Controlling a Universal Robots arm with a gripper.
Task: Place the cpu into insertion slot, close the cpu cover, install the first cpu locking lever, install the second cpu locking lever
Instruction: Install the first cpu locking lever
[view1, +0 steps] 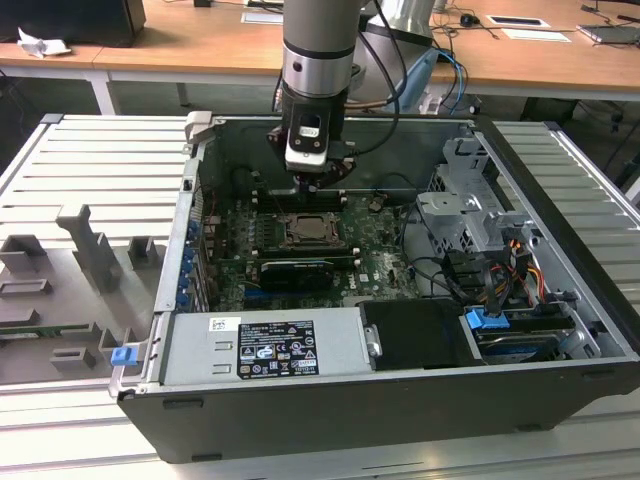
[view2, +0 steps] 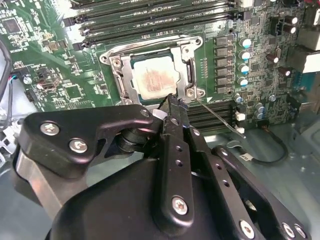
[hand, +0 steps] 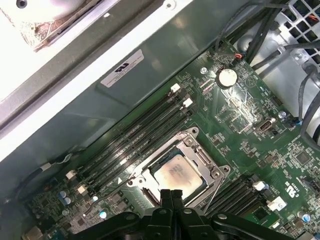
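Note:
The cpu lies flat in the insertion slot on the green board, its pale face showing through the window of the cpu cover, which is down over it. Both wrist views show this; the first wrist view has the cpu framed by the cover. My gripper is shut with nothing between its fingers, the tips just above the socket's near edge. A thin metal lever sticks out from the socket's corner beside the fingertips. In the exterior view the gripper hangs over the socket.
Long black memory slots run beside the socket, with more on its far side. The open case has a steel wall behind, a drive cage and cables at the exterior view's right, and a power supply in front.

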